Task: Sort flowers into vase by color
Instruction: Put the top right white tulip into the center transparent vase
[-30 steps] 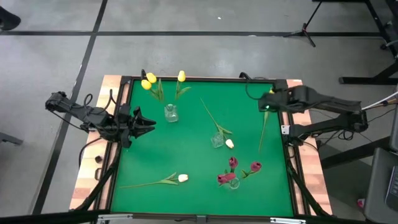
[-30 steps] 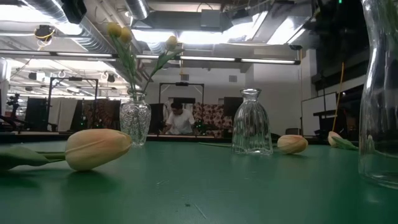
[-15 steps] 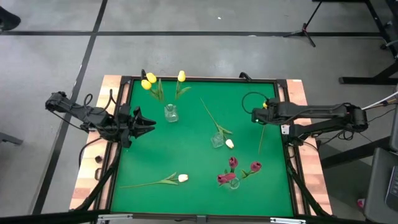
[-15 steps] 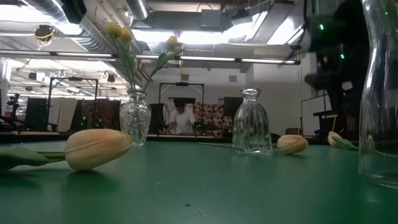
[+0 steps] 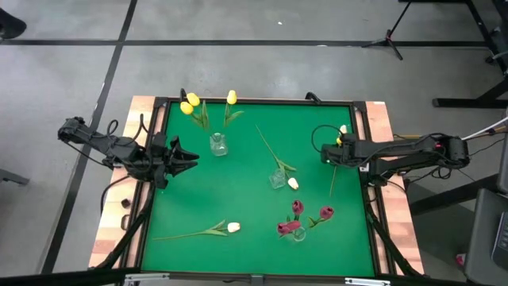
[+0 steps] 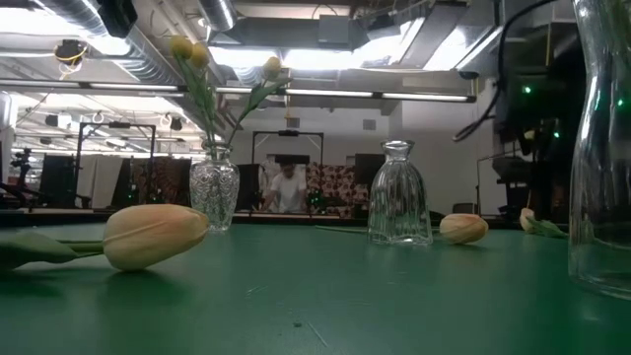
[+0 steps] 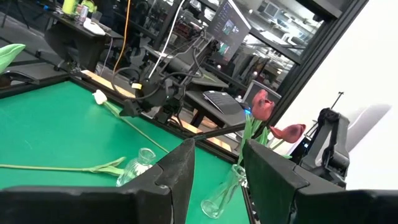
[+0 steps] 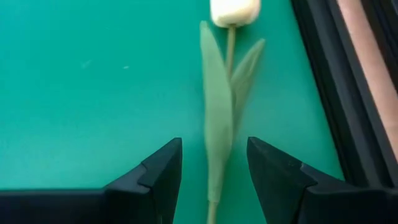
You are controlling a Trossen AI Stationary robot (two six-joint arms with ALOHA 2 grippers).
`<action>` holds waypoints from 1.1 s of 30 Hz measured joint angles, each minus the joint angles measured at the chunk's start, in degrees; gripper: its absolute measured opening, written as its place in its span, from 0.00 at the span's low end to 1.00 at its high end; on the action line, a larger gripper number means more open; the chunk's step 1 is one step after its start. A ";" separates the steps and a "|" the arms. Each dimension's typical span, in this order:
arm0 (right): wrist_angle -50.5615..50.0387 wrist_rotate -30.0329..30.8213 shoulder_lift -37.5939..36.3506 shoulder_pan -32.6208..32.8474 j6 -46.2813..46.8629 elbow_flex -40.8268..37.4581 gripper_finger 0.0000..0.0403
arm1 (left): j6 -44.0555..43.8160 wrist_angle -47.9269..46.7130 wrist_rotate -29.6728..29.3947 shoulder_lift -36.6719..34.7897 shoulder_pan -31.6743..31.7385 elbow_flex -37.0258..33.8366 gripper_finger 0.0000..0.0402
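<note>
The left claw (image 5: 193,158) waits open and empty at the left edge of the green counter (image 5: 238,199). The right claw (image 5: 325,153) hangs open over a cream tulip (image 8: 219,124) lying by the right edge, gripping nothing.

Bright overhead lighting; ceiling glare; foreground blurred.
</note>
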 joint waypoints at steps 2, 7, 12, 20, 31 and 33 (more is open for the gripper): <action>0.42 0.08 0.00 0.00 0.60 -1.08 0.45 | 0.00 0.01 -0.01 -0.01 0.00 0.00 0.34; 4.29 0.31 0.00 0.00 0.73 -3.47 0.45 | 0.05 0.02 -0.54 0.01 0.00 0.00 0.34; 6.25 0.59 0.00 0.00 1.87 -5.76 0.45 | 0.09 0.00 -1.55 -0.01 0.00 0.00 0.34; 7.85 1.17 -0.04 0.00 1.80 -7.51 0.35 | 0.11 0.01 -2.05 -0.01 0.00 0.00 0.34; 9.32 -0.22 -0.04 -0.04 -2.90 -7.57 0.05 | 0.11 0.00 -2.05 0.01 -0.01 0.00 0.34; 10.12 -0.10 -0.04 -0.04 -2.92 -7.57 0.05 | 0.09 0.00 -2.05 0.00 -0.02 0.00 0.34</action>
